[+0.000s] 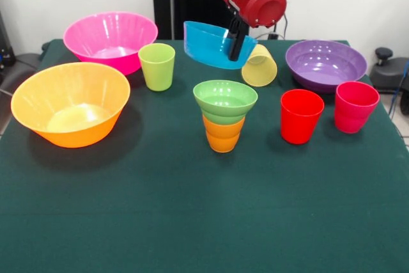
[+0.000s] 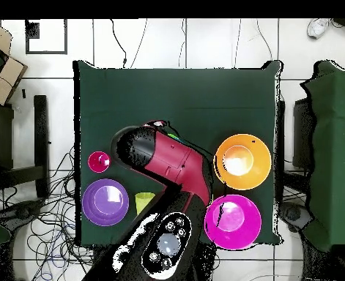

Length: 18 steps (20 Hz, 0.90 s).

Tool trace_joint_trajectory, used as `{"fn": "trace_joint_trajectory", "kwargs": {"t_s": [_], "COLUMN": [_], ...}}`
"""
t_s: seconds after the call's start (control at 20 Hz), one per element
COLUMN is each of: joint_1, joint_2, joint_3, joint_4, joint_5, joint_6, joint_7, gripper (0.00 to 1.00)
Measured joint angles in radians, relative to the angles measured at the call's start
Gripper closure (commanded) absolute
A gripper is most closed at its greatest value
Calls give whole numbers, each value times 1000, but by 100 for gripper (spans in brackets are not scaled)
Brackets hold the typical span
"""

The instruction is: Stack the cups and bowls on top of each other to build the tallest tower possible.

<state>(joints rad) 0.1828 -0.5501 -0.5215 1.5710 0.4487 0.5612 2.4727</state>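
Gripper [image 1: 235, 43] clamps the blue bowl's [image 1: 208, 44] rim (bowl tilted, airborne) behind the tower [image 1: 224, 123].

Looking straight down, you see a dark green tabletop [image 2: 175, 95]. The red and black arm [image 2: 168, 165] reaches up from six o'clock, covering the centre. At three o'clock sits the orange bowl [image 2: 242, 161], the pink bowl [image 2: 234, 222] just below it. At nine o'clock sit a pink-red cup [image 2: 99, 162], the purple bowl [image 2: 105, 202] and a yellow cup [image 2: 145, 203].
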Motion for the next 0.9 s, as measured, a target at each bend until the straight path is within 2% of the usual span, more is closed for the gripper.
{"fn": "trace_joint_trajectory", "kwargs": {"t_s": [0.9], "joint_1": [-32], "joint_2": [0], "joint_3": [22], "joint_4": [0], "joint_5": [0], "joint_6": [0], "joint_7": [0], "gripper": [100]}}
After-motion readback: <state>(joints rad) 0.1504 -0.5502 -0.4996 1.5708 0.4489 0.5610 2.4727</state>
